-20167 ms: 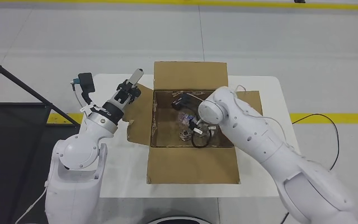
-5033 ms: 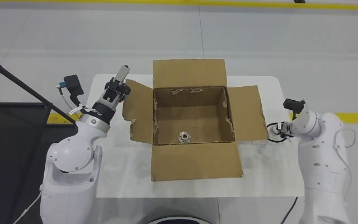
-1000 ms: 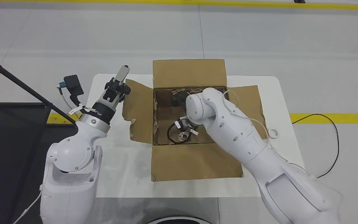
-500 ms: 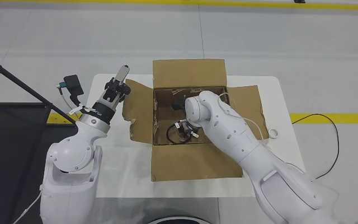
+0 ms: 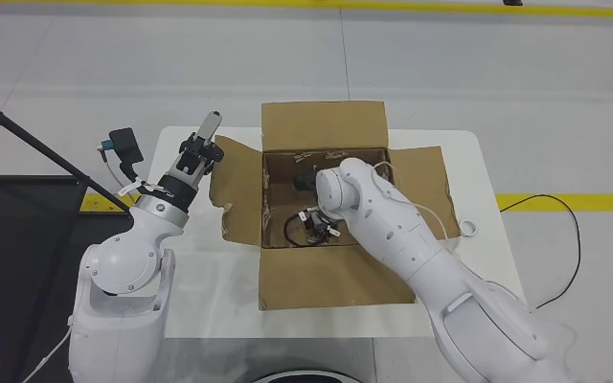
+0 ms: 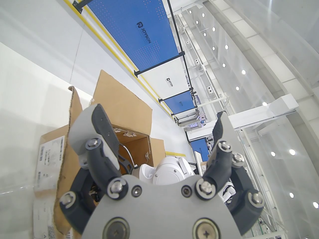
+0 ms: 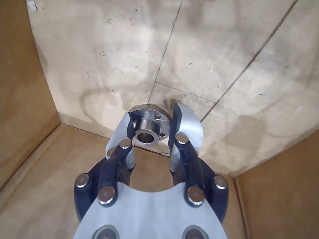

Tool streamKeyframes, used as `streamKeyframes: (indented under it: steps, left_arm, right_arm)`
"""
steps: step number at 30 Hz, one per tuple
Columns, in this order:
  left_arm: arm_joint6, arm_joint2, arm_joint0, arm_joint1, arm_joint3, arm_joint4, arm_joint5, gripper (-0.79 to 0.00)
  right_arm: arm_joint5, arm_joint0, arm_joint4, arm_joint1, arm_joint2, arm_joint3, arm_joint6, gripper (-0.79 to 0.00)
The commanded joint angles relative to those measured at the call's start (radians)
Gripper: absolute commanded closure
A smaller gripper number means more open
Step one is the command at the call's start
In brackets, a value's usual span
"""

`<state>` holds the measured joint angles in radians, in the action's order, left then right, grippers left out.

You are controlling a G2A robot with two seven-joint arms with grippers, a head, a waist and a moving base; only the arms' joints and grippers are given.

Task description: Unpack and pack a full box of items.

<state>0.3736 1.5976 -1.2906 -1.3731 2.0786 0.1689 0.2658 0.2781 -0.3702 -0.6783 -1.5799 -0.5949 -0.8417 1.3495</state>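
Observation:
An open cardboard box (image 5: 326,124) stands mid-table with its flaps spread. On its floor near the front wall lies a round metal flange (image 7: 149,130) with a hollow hub. My right gripper (image 7: 151,128) is down inside the box, its two fingers around the flange but not yet closed on it, which rests on the cardboard. From above, the right arm hides most of the box floor and the right gripper (image 5: 314,228). My left gripper (image 5: 206,134) stands open and holds nothing, raised left of the box's left flap (image 6: 59,165).
A small white ring (image 5: 467,228) lies on the white table (image 5: 201,287) right of the box. A black cable loop (image 5: 291,230) hangs from the right wrist inside the box. A small black device (image 5: 123,146) sits beyond the table's left corner.
The right arm has shifted slightly inside the box, its forearm swinging a little to the left while the gripper sinks lower over the flange. The left arm has not moved.

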Motion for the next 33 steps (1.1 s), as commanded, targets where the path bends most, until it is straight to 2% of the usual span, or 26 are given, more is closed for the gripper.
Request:
streamKeyframes:
  steps: [1, 8, 17, 33]
  left_arm:
    - [0.000, 0.000, 0.000, 0.000, 0.000, 0.000, 0.000, -0.785]
    - [0.000, 0.000, 0.000, 0.000, 0.000, 0.000, 0.000, -0.785]
    - [0.000, 0.000, 0.000, 0.000, 0.000, 0.000, 0.000, -0.785]
    - [0.000, 0.000, 0.000, 0.000, 0.000, 0.000, 0.000, -0.785]
  right_arm:
    - [0.011, -0.008, -0.008, 0.006, -0.013, -0.018, -0.009, -0.292]
    - [0.047, -0.054, -0.051, 0.035, -0.063, -0.114, -0.018, -0.308]
    - [0.044, -0.098, -0.107, 0.064, -0.100, -0.213, 0.046, -0.342]
    - [0.017, -0.097, -0.096, 0.044, -0.091, -0.178, 0.038, -0.308]
